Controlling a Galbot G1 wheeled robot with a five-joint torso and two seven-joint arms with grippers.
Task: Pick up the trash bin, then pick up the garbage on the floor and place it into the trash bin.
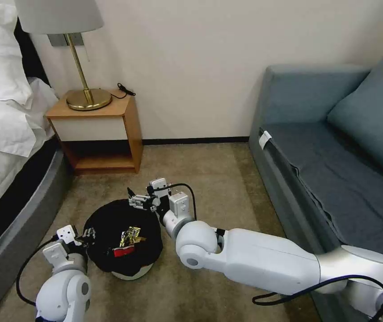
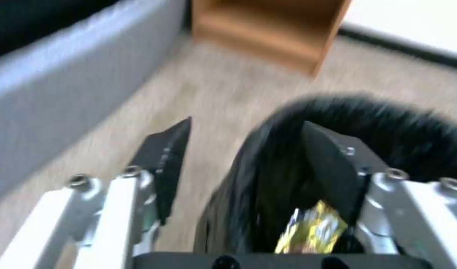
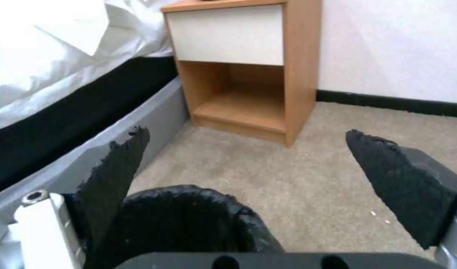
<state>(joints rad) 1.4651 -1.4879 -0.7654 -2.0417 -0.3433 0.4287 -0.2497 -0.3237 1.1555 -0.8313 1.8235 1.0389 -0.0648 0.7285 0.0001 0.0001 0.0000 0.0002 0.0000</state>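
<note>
Carpet (image 1: 218, 174), beige and short, runs between a bed (image 1: 8, 147) on the robot's left and a grey-blue sofa (image 1: 334, 147) on its right. A wooden nightstand (image 1: 99, 134) stands against the wall with a brass lamp (image 1: 86, 96) on top. From the head view the trash bin (image 1: 122, 239) sits on the carpet just in front of the robot, lined with a black bag and tipped a little, so its pale base shows at the near side.

Both arms are at the bin. The right gripper (image 1: 134, 200) hangs over the far rim, and its own camera shows the fingers (image 3: 116, 168) spread wide with nothing between them, the bag's edge (image 3: 189, 213) below and the nightstand's open shelf (image 3: 243, 104) beyond. The left gripper (image 1: 86, 235) is at the rim on the bed side. Its wrist view shows what the head view cannot: the fingers (image 2: 330, 168) stand apart astride the bin's wall, one outside over the carpet, one inside the bag. Whether they touch the wall I cannot tell.

Inside the bin lie a yellow-brown snack wrapper (image 1: 130, 235) and, touching it, a red-and-white wrapper (image 1: 123, 251). The left wrist view catches the yellow one (image 2: 313, 228) close beside the inner finger.
</note>
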